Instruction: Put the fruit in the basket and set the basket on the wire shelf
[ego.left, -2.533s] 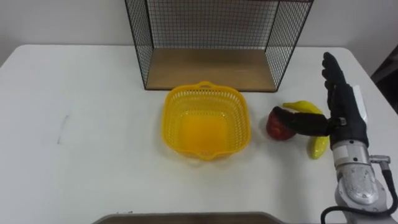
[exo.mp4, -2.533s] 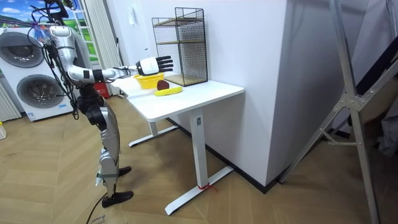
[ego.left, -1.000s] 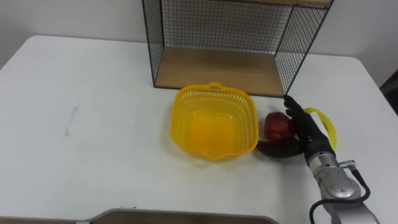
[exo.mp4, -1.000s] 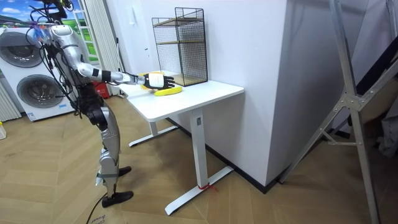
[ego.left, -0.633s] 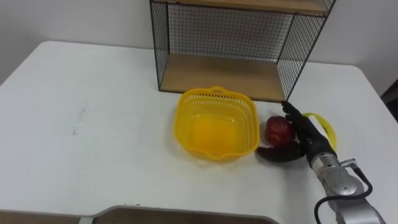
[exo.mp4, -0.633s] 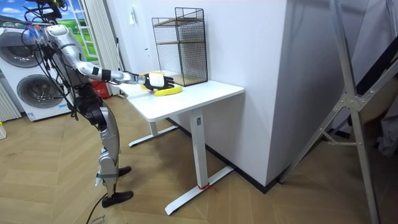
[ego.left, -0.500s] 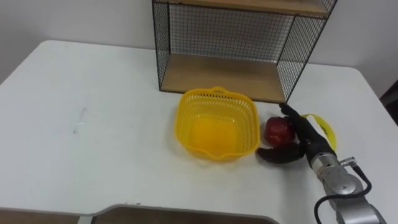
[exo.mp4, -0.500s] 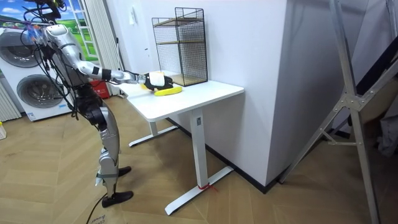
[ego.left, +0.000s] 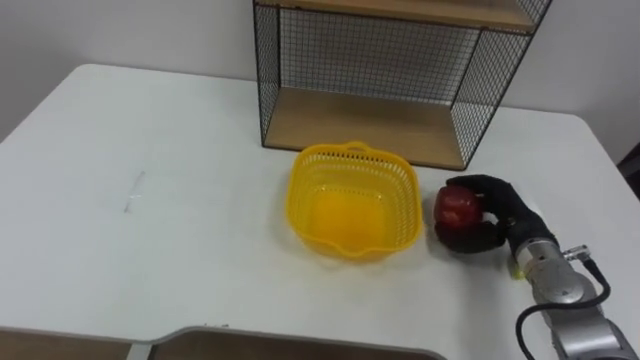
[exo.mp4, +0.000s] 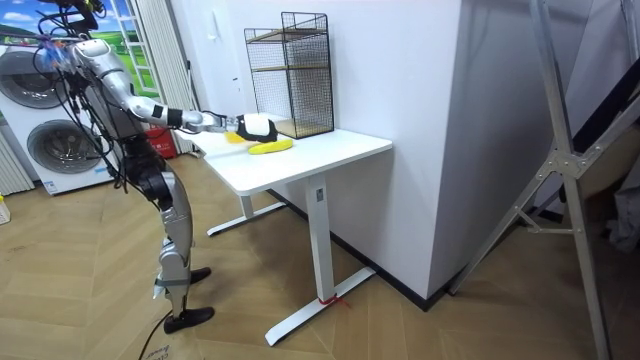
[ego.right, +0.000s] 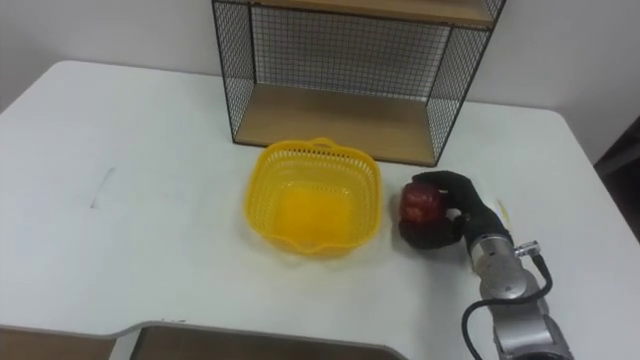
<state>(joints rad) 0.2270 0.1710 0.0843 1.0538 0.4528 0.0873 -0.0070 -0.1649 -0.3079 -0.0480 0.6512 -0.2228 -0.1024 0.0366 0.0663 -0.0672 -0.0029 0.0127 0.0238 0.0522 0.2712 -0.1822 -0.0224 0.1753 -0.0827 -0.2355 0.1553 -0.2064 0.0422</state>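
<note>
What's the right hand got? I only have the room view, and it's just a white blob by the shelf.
Observer: The right hand has its fingers curled round the red apple, just right of the yellow basket.
Operator: Anything in the basket?
Observer: No, there is no fruit in it. You can see its bottom.
Operator: Is the basket on the shelf?
Observer: No, it stands on the table, in front of the wire shelf.

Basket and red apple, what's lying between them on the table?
Nothing: the left eye view shows just a narrow strip of bare white table between the yellow basket and the apple, which the right hand grips.
</note>
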